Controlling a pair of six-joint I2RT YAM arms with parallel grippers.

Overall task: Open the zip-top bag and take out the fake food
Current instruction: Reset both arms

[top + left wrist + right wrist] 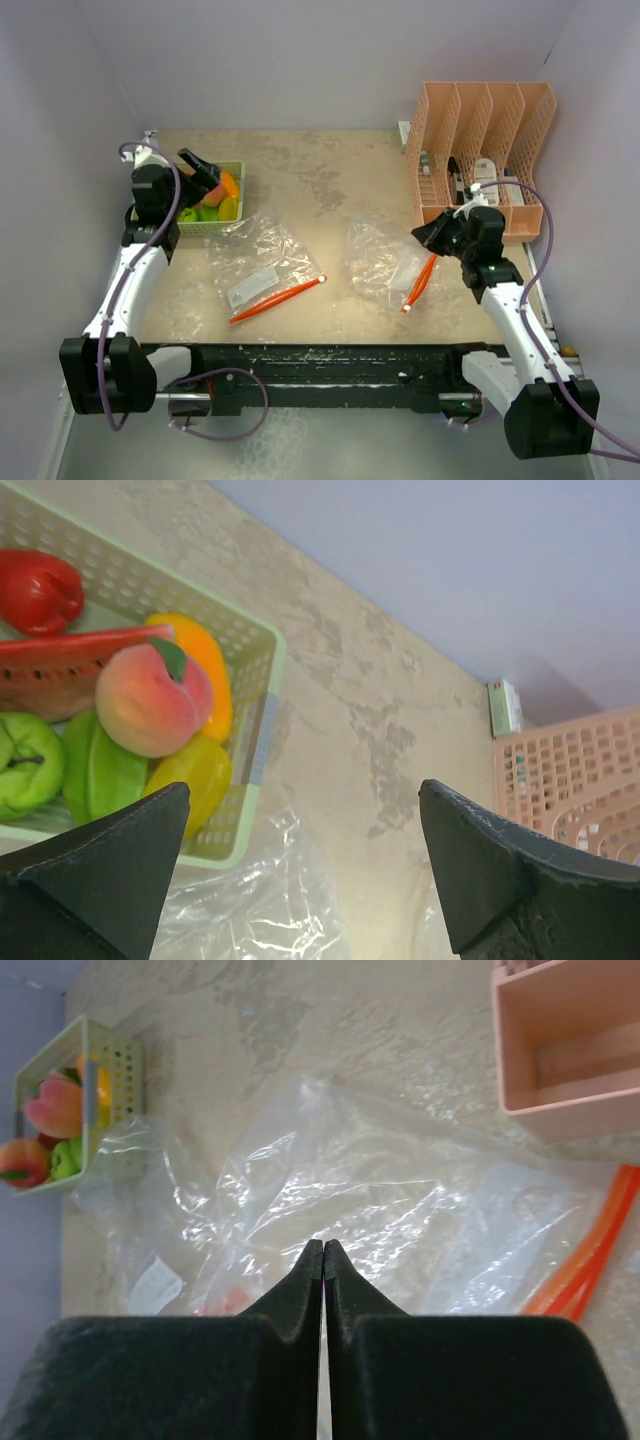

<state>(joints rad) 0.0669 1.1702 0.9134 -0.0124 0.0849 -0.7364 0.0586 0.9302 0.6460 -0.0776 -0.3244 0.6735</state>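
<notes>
Table [330,180]: mottled beige, under both our tools.
File organizer [480,150]: pink, on the far side of our right gripper [323,1245].
Right zip-top bag [380,1190]: clear, directly beyond the right gripper's tips.
Left zip-top bag [260,260]: clear, near our left gripper [303,790].
Basket [262,710]: pale green, beneath the left gripper.
Left gripper: released, jaws wide, empty.
Right gripper: clenched; we cannot tell whether film is pinched.
Fake food [150,700]: peach, watermelon slice and peppers, in the basket.
</notes>
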